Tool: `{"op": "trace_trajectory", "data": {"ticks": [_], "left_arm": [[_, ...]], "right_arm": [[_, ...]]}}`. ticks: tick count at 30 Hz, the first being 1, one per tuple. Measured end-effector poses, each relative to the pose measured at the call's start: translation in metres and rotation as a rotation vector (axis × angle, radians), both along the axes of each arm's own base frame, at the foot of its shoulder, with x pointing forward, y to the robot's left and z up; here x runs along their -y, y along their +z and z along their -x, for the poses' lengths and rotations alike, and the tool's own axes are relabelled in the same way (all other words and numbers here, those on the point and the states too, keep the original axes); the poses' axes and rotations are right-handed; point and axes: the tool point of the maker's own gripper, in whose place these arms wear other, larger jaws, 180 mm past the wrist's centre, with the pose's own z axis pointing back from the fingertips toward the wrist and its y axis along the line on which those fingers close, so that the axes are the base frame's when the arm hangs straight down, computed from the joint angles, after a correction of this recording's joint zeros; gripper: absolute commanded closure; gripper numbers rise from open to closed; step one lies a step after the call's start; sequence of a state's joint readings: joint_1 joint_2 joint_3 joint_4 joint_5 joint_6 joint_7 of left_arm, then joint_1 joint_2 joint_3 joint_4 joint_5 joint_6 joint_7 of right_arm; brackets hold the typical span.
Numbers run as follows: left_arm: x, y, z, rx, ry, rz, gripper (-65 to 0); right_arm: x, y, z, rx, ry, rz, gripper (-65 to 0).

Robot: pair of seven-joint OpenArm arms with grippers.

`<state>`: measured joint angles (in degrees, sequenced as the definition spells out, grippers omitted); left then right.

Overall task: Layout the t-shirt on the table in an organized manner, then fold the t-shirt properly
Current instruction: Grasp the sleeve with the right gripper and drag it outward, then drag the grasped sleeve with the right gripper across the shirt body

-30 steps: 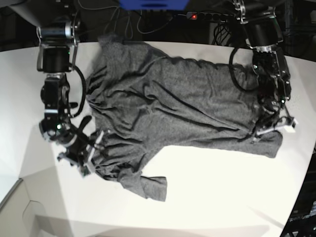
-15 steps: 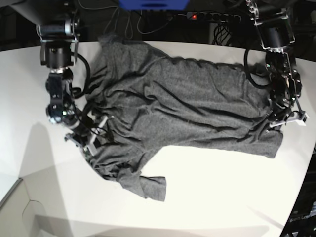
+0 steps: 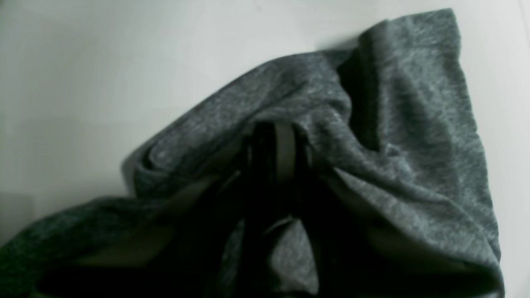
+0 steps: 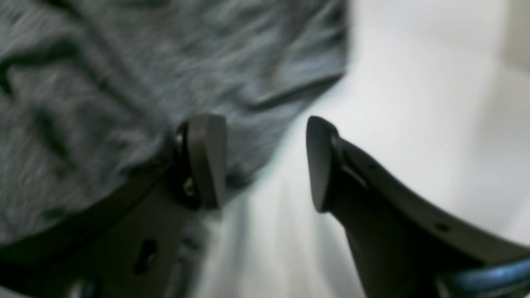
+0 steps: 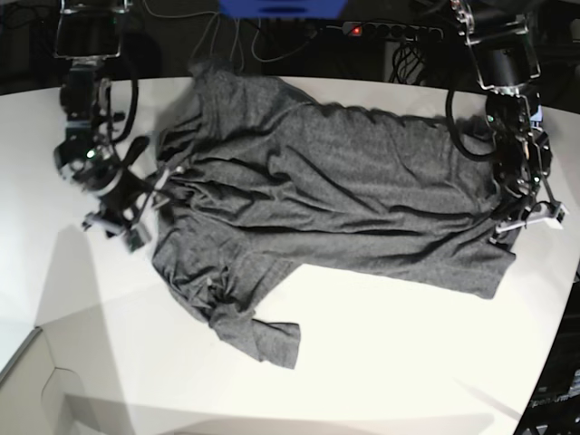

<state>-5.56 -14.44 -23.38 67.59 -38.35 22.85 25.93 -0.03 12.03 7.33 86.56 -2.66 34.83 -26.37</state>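
The dark grey t-shirt point(image 5: 335, 190) lies spread but wrinkled across the white table point(image 5: 390, 344), with one sleeve bunched toward the front point(image 5: 263, 335). At the shirt's right corner, my left gripper point(image 5: 512, 222) is shut on the cloth. In the left wrist view the t-shirt point(image 3: 414, 124) lies beneath the closed left gripper point(image 3: 275, 136) above the table point(image 3: 103, 62). My right gripper point(image 5: 145, 204) stands open at the shirt's left edge. In the right wrist view the right gripper point(image 4: 263, 161) is open: one of its fingers point(image 4: 205, 161) is over the t-shirt point(image 4: 103, 62), the other over bare table point(image 4: 414, 82).
A power strip point(image 5: 390, 30) with a red light and cables runs behind the table's back edge, beside a blue object point(image 5: 281, 7). The table's edge curves away at the right point(image 5: 562, 299) and drops off at the front left corner point(image 5: 27, 372).
My right gripper has moved back along the shirt's left edge, but that side of the shirt stayed about where it was. My left gripper moved slightly right, still holding the cloth.
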Motion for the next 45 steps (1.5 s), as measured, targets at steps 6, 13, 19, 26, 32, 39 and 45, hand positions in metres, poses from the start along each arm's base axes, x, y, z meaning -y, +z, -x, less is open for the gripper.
{"op": "trace_trajectory", "data": {"ticks": [6, 13, 19, 26, 32, 39, 45], "left_arm": [[0.0, -0.001, 0.001, -0.002, 0.0, -0.001, -7.1], [0.001, 0.0, 0.0, 0.001, -0.002, -0.008, -7.0], [0.002, -0.001, 0.0, -0.001, -0.004, -0.006, -7.0], [0.002, -0.001, -0.001, 0.0, -0.004, -0.006, -6.9], [0.002, -0.001, -0.001, 0.0, -0.004, -0.006, -6.9], [0.002, -0.001, 0.0, 0.0, -0.004, -0.006, -6.9], [0.002, -0.001, 0.0, -0.001, -0.003, -0.007, -6.9]], "right_arm": [[-0.006, 0.036, -0.03, 0.091, 0.001, -0.001, -31.5], [-0.047, 0.037, -0.092, 0.075, 0.024, -0.122, -33.3], [-0.077, 0.021, -0.135, -0.027, 0.044, -0.206, -34.5], [-0.11, -0.017, -0.129, -0.075, 0.093, -0.299, -34.4], [-0.129, -0.027, -0.123, -0.08, 0.103, -0.361, -26.9], [-0.14, -0.012, -0.124, -0.027, 0.126, -0.367, 0.0], [-0.172, 0.018, -0.093, 0.09, 0.263, -0.284, 0.0]]}}
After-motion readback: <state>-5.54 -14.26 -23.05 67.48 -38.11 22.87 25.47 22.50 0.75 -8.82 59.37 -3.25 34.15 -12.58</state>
